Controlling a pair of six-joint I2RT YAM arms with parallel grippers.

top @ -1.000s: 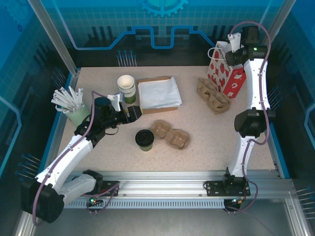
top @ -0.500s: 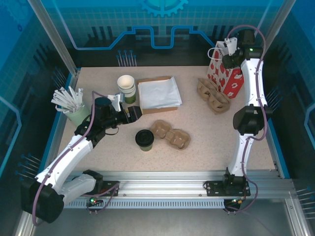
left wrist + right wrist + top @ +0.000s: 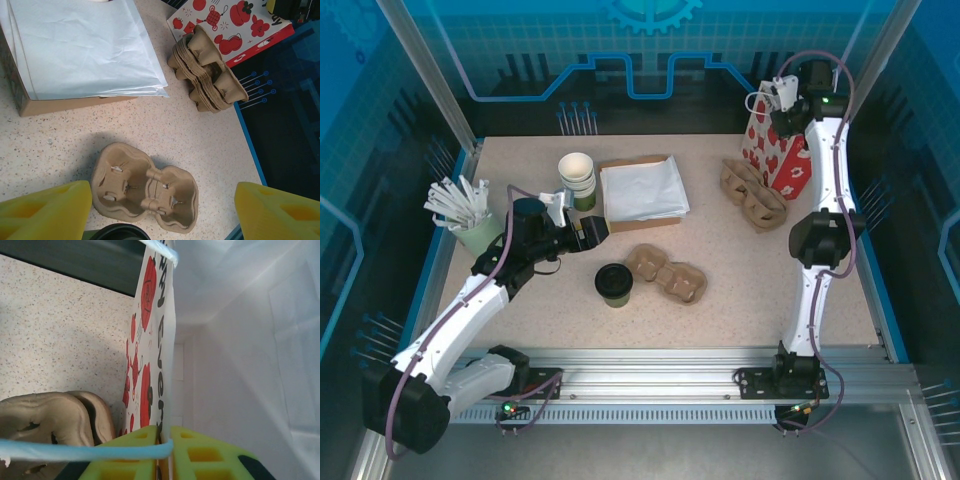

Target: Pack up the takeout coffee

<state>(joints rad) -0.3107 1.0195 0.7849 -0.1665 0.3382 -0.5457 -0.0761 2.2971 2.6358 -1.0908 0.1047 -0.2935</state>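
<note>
The right hand (image 3: 167,442), pinched on the bag's (image 3: 770,150) rim at the desk's (image 3: 740,290) far right corner, should pull gently so the bag doesn't tip, while the left hand (image 3: 592,233) hovers with its fingers apart.

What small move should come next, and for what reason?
Probably the open, empty left pincer should move to the dark green paper cup with black lid and close on it. The right pincer pinches the wall of the red-and-white paper bag, while the cup stands on the table, unpacked.
</note>
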